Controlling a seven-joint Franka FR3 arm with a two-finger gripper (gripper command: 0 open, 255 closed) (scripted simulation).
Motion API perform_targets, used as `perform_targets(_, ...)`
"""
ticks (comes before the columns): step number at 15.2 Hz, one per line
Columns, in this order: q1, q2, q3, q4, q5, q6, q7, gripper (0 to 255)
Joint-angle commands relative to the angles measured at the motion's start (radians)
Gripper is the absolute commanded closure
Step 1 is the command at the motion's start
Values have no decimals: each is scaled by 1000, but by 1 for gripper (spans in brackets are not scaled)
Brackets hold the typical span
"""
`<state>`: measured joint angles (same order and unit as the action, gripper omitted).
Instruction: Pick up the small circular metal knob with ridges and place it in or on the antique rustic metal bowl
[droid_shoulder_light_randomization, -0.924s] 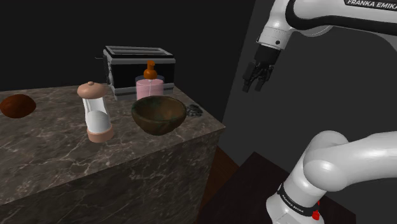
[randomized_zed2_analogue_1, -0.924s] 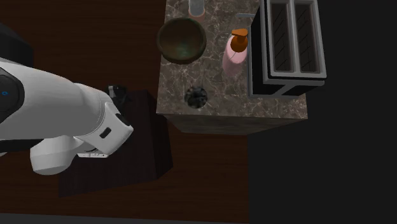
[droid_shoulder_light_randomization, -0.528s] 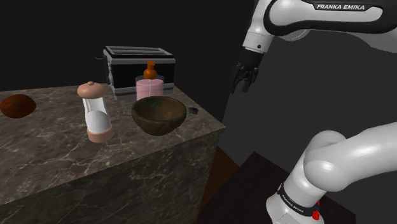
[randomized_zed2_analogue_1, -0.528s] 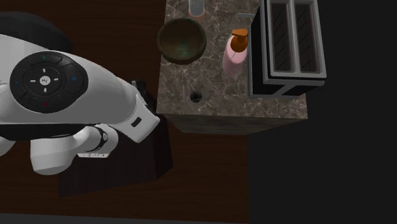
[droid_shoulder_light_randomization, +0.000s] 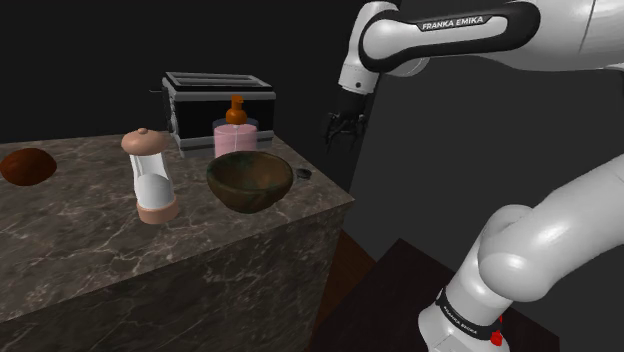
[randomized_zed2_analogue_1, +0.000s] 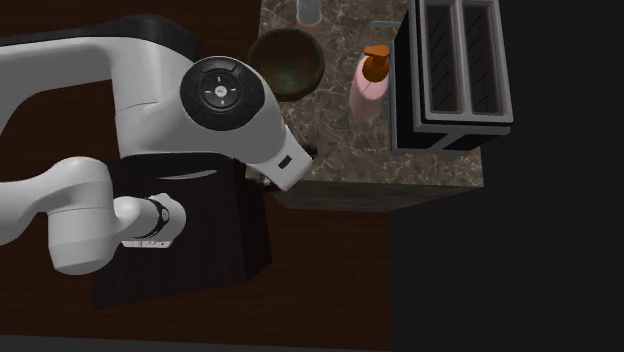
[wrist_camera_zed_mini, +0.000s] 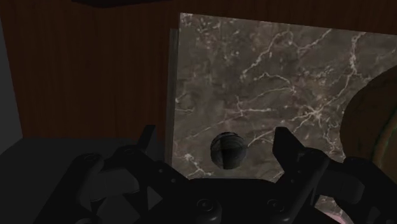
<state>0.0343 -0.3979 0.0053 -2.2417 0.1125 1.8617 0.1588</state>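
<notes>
With your pincer (wrist_camera_zed_mini: 215, 135) apart, descend straight over the knob (wrist_camera_zed_mini: 228, 151), three o'clock of the bowl (droid_shoulder_light_randomization: 250, 196) in shoulder view.

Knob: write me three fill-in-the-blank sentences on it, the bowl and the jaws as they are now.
1. In the wrist view the jaws stand ___, the knob showing between them, unheld.
2. The knob lies on the marble ___, outside the bowl.
3. The pink bottle stands between the bowl and the ___.
Missing words: open; counter; toaster.
</notes>
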Motion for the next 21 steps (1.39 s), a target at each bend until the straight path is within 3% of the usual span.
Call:
perform_targets(1, 6, 84, 13, 41, 3, 42, 16, 0)
perform_targets(6, 17, 259, 33, 151, 2, 100, 50, 0)
perform_targets(14, 21, 287, 39, 78, 7, 202, 47, 0)
perform_targets(21, 21, 287, 39, 79, 7, 201, 47, 0)
